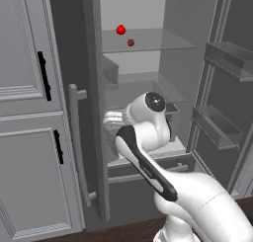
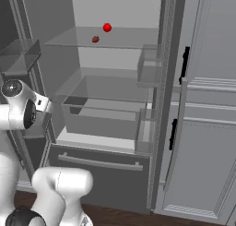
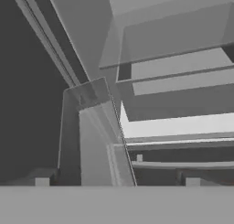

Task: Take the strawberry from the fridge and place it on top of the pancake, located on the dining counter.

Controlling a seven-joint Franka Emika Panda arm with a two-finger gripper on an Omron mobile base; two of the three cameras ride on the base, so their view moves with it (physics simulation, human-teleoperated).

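Nearest the cameras, the arm is seen folded low in front of the open fridge, its wrist level with the lower compartments. The claw is spread wide and nothing is pinched in it; in the hand view it is aimed down and sideways at the lower drawers and a door bin, not at the fruit.

Further in and higher up, the strawberry is seen lying on the upper glass shelf, well above the hand. Just beside it, a little deeper and higher in the picture, a brighter red ball is resting on the same shelf. In the right base view the strawberry and the ball are again near each other.

Several risks are judged from this layout. A long upward reach is called for, and the wrist or elbow could be struck against the shelf edge or the door bins while it is raised. Because the fruit is much smaller than the spread claw, it could be nudged and rolled deeper, or missed as the tips close. The ball could be caught instead, or knocked into the strawberry, since the two lie so close together
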